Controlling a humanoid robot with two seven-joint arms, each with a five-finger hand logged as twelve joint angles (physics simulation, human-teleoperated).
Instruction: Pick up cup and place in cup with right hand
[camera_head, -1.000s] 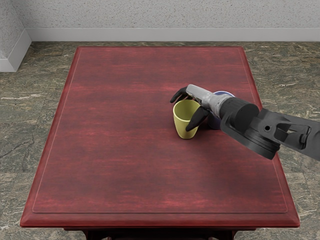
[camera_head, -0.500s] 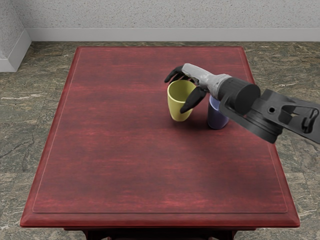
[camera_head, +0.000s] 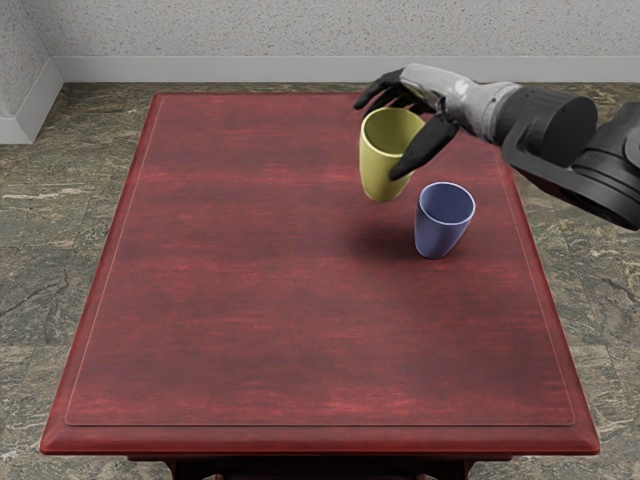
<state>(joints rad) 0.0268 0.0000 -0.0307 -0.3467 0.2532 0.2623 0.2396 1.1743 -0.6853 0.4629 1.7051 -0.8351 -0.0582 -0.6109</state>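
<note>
I'm looking at the table like a clock, with twelve at its far edge. The robot's right hand (camera_head: 435, 92) has hold of a smooth yellow cup (camera_head: 378, 168) with a round, wide top. The black thumb (camera_head: 424, 148) is on the near side, and the black fingers (camera_head: 382, 90) curl over by the far side of the rim. The thumb points down to between seven and eight o'clock.

The yellow cup is up in the air, above the far right part of the shiny dark red table (camera_head: 240, 320). Its long way goes up and down, almost straight. The open top faces up and the small bottom faces down.

The smooth blue cup (camera_head: 437, 232) stands upright on the table, near three o'clock from the middle. Its open top faces up too. From the yellow cup, it is between four and five o'clock, and the two cups are apart. A soft dark shadow (camera_head: 385, 240) lies on the table just beside the blue cup, at its nine o'clock side. The gray and black arm (camera_head: 555, 130) comes in from about three o'clock.
</note>
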